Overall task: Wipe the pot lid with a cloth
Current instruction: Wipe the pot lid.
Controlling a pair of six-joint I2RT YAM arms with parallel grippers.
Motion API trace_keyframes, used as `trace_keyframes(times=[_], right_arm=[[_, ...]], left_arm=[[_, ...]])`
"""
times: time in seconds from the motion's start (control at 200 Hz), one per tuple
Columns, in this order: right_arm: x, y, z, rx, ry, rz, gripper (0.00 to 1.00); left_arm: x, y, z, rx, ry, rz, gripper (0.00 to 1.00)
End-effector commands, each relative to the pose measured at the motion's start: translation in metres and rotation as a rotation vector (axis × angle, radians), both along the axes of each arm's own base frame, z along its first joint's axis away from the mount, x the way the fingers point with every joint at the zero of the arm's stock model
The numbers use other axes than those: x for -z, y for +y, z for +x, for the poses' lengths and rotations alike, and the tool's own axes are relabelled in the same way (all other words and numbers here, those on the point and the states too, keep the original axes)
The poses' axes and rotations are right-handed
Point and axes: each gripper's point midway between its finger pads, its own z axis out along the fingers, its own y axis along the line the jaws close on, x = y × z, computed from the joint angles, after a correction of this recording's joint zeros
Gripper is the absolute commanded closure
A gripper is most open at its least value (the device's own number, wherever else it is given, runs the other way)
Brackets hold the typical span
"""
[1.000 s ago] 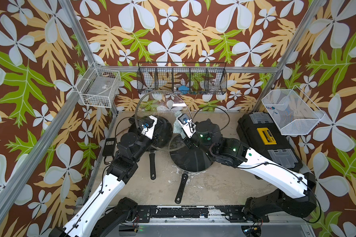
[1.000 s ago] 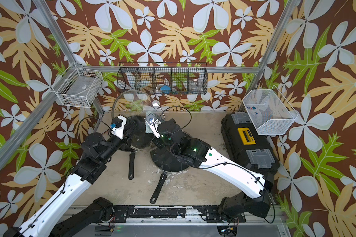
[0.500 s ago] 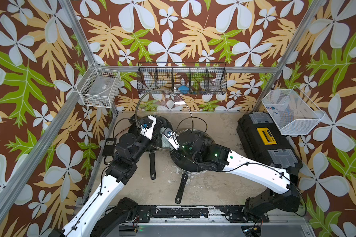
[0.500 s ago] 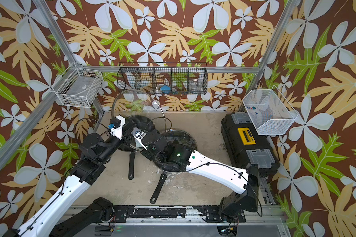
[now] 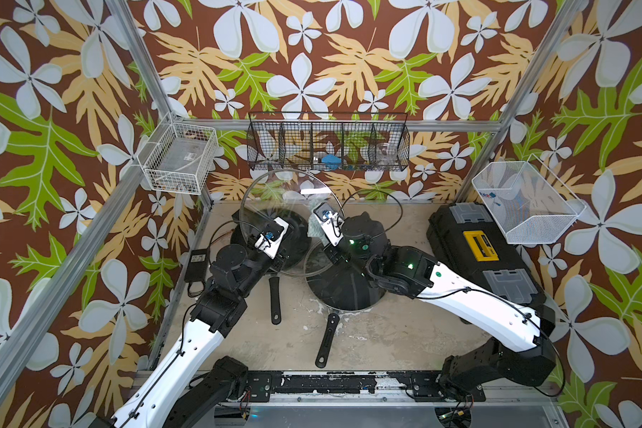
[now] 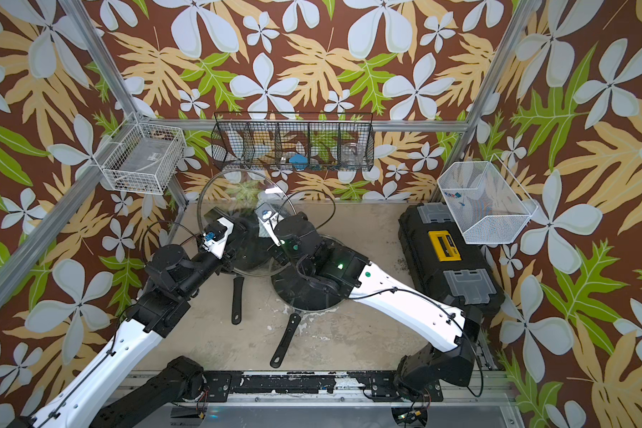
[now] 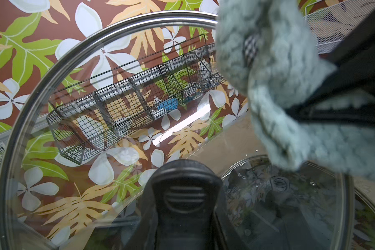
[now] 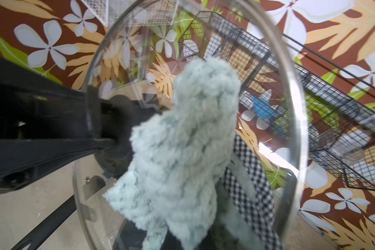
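The lid (image 5: 275, 192) is a clear glass disc with a thin silvery rim and a black handle (image 7: 183, 194) at its centre. The wallpaper and a wire basket (image 7: 126, 101) show through it. It stands nearly upright in the air above a dark pan (image 5: 275, 298) at the back left of the table (image 5: 386, 333). The left gripper (image 7: 183, 216) is clamped on its handle. The cloth (image 8: 182, 151), fluffy pale teal with a black-and-white checked strip, is bunched in the closed right gripper (image 7: 310, 88). It lies against the glass near the lid's right edge and hides a stretch of rim in the left wrist view. From the right wrist the fingers are buried in it. The left arm reaches forward from the near-left corner with its wrist lifted. The right arm stretches low from the near right, over a second pan (image 5: 343, 296) that carries a smaller lid (image 5: 325, 259), with its wrist bent up toward the glass.
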Motion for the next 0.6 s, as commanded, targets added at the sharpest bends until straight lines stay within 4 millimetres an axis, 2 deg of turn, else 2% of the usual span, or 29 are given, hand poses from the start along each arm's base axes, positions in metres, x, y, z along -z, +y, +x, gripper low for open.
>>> trace_keyframes(times=[0.0, 0.095, 0.195, 0.316, 0.496, 0.596], right_arm=[[0.033, 0.022, -0.016, -0.058, 0.069, -0.035, 1.00], [0.055, 0.039, -0.028, -0.092, 0.104, -0.058, 1.00], [0.059, 0.042, -0.030, -0.095, 0.116, -0.053, 1.00], [0.032, 0.023, -0.020, -0.034, 0.061, -0.022, 1.00], [-0.005, -0.016, 0.011, 0.057, 0.014, 0.013, 1.00], [-0.024, -0.021, 0.025, 0.076, -0.025, 0.011, 1.00]], left_arm=[[-0.061, -0.006, -0.015, 0.073, -0.182, -0.130, 1.00], [-0.062, -0.006, -0.015, 0.074, -0.179, -0.140, 1.00], [-0.061, -0.006, -0.015, 0.073, -0.177, -0.133, 1.00], [-0.056, -0.006, -0.015, 0.072, -0.186, -0.092, 1.00], [-0.046, -0.013, -0.022, 0.107, -0.251, 0.063, 1.00], [-0.039, -0.018, -0.033, 0.148, -0.344, 0.199, 1.00]])
